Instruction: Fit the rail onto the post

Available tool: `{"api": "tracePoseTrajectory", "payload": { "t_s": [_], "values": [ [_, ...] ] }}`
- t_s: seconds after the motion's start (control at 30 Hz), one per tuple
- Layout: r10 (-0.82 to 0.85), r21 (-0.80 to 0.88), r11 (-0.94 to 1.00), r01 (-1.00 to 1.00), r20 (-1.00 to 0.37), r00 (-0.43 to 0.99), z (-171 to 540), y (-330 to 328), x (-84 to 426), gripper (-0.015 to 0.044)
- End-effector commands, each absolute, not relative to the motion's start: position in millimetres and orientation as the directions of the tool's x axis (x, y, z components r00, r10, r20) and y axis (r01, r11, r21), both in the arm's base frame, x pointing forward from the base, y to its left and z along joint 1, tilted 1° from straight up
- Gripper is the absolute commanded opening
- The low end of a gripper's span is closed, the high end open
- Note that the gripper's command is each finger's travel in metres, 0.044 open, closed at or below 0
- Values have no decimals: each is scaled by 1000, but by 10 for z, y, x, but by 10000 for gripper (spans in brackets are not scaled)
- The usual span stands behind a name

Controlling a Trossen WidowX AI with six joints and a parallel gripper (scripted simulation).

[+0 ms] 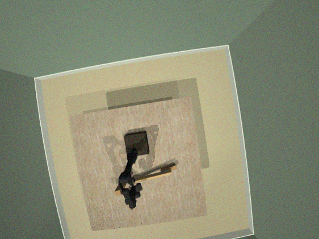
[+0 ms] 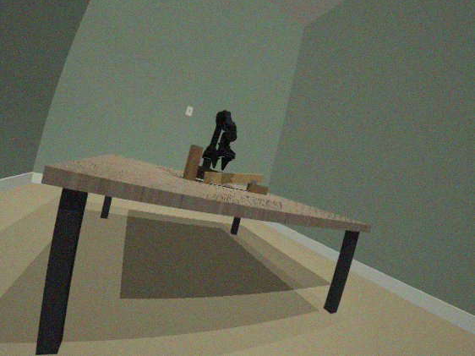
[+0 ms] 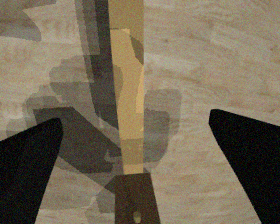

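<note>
From above, the gripper (image 1: 131,199) hung over the rail's (image 1: 154,173) near end, midway between the table's (image 1: 181,208) side edges.

Side on, the rail (image 2: 237,178) lay beside the post (image 2: 193,162), unfitted.

At the wrist, both fingers stood wide apart, holding nothing, astride the rail (image 3: 128,91). A centred descent before closing would likely serve best.

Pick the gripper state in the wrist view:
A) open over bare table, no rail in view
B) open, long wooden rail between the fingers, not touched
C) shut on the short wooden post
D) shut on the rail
B: the black parallel-jaw gripper stands wide open, with clear gaps between each dark finger and the long wooden rail running up the middle.
</note>
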State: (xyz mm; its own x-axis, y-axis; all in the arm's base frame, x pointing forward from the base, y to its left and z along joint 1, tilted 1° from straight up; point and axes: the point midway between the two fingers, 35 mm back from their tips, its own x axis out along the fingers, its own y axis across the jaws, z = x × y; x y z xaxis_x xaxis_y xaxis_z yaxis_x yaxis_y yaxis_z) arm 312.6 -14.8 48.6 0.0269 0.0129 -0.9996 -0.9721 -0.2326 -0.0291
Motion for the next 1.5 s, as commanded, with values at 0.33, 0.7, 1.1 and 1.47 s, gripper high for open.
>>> {"api": "tracePoseTrajectory", "payload": {
  "t_s": [0.33,0.7,1.1,1.47],
  "values": [
    [18,-20,-238,-971,-1000,16,237,-133,3118,440],
    [19,-20,-238,-971,-1000,16,60,-129,3119,440],
    [19,-20,-238,-971,-1000,16,-129,-125,3107,440],
    [19,-20,-238,-971,-1000,16,-198,-123,3099,309]
  ]
}}
